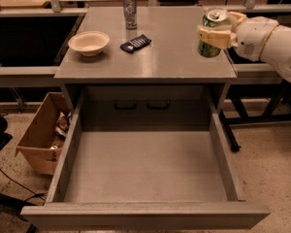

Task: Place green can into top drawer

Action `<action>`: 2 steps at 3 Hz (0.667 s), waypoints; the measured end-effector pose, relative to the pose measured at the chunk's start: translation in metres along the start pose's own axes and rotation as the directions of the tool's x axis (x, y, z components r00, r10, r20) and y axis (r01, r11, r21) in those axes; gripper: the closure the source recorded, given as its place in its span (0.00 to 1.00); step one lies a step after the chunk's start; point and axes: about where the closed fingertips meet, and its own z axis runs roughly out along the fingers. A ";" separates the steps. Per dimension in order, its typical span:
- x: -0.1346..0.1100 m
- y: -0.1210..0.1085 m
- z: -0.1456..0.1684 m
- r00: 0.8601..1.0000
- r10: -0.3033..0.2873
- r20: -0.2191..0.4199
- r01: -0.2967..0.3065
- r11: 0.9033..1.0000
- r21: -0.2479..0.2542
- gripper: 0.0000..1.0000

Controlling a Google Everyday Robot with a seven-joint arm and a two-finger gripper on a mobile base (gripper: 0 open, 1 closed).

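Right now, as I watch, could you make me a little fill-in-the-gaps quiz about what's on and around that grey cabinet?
1. The robot's two-finger hand holds the mottled green drink can at the ____ edge of the grey cabinet top.
2. Below, the wide grey top drawer is pulled ____.
3. In the picture, the round cream bowl sits to the ____ of the small dark packet.

Missing words: right; open; left.

No print is legible on the green can (209,48), the slim silver can (129,9) or the dark packet (136,43). The gripper (214,34) grips the green can at the right edge of the cabinet top (174,57).
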 end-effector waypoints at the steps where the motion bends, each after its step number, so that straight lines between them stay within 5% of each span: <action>1: -0.006 0.010 -0.046 0.998 -0.044 -0.055 0.040 0.997 -0.063 1.00; 2: 0.014 0.012 -0.075 0.992 -0.069 -0.109 0.050 0.986 -0.161 1.00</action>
